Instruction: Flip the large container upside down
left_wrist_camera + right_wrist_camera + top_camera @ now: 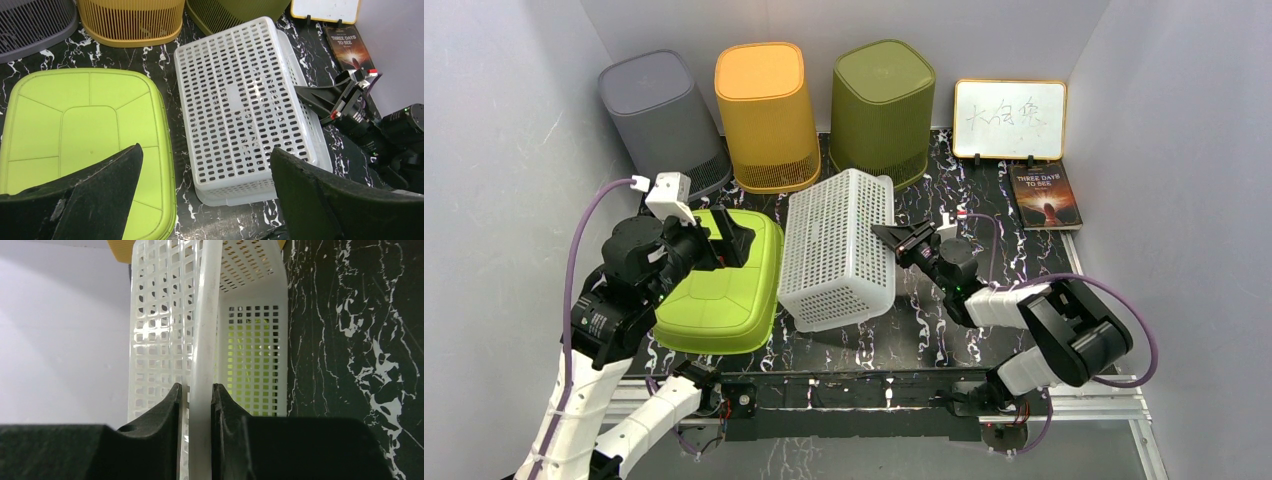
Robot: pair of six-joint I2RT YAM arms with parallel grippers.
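The large container is a white perforated basket (836,250) in the middle of the table, tilted with its bottom facing up and to the left and its right rim lifted. My right gripper (892,236) is shut on that right rim (201,365), one finger on each side of it. The basket also shows in the left wrist view (245,105). My left gripper (729,240) is open and empty, held above a lime green upside-down tub (719,285) left of the basket.
Three upside-down bins stand at the back: grey (662,120), orange (766,115) and olive green (882,110). A small whiteboard (1009,120) and a book (1045,196) are at the back right. White walls close in both sides.
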